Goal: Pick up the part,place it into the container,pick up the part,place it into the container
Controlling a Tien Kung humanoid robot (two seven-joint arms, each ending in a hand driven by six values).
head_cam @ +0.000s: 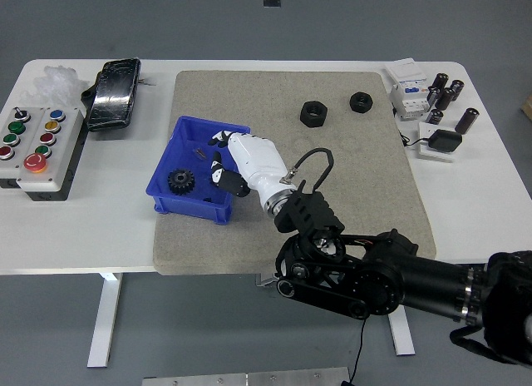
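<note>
My right hand (229,163), white with dark finger joints, reaches from the lower right and hangs over the right side of the blue bin (189,130). Its fingers are spread apart and hold nothing. A black gear (179,181) lies inside the bin at its front left, and a small dark piece (199,152) lies near the bin's back. Two black nuts (313,113) (360,100) rest on the grey mat (366,178) at the back right. My left arm is out of view.
A button box (37,145) and a black pouch (114,93) sit on the table's left. A white module (407,88), several dark cylinders (445,93) and a black square on a white card (440,142) sit at the right.
</note>
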